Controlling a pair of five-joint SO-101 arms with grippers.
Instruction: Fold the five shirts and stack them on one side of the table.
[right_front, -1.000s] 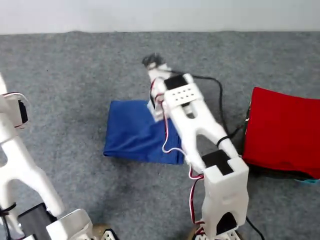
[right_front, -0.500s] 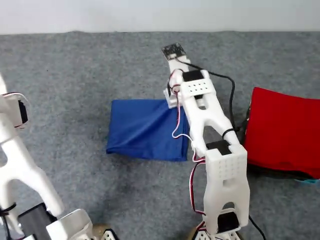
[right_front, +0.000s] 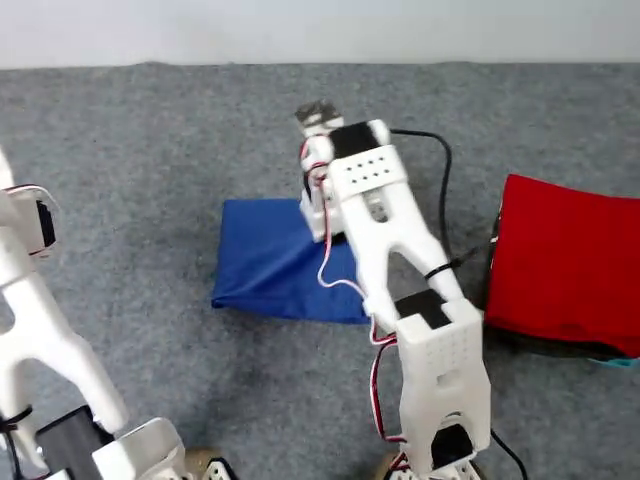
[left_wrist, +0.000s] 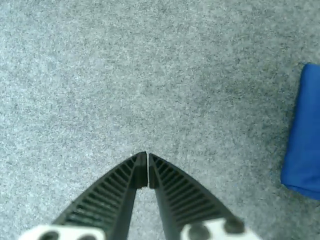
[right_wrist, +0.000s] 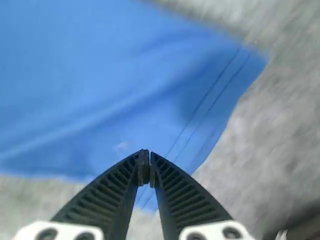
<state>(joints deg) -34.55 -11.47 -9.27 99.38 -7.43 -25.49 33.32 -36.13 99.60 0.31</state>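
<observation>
— Blue shirt: where does it lie?
— Folded into a rectangle, flat on the grey table, about the middle. It is nearer the right arm than the left arm.
— And the right gripper?
— The right gripper hangs over the blue shirt close to one of its corners, where the cloth gives way to grey table. From above, that arm stretches from the near edge across the shirt's right part, with its wrist about over the far right corner.
— How do its jaws stand?
— Pressed together, tip against tip, with no gap. I see no cloth pinched between them. Whether the tips touch the shirt I cannot tell.
— The left gripper?
— The left gripper is over bare table, and the blue shirt's edge shows farther off. Its jaws are closed as well, tips meeting, nothing in them.
— Any other shirts?
— A red shirt, folded, lies at the right side of the table, apart from the blue one. It sits on top of a stack: a dark layer and a strip of teal peek out under its near edge. How many lie beneath I cannot tell.
— Anything between the two?
— A black cable from the right arm runs above the table between the blue shirt and the red one.
</observation>
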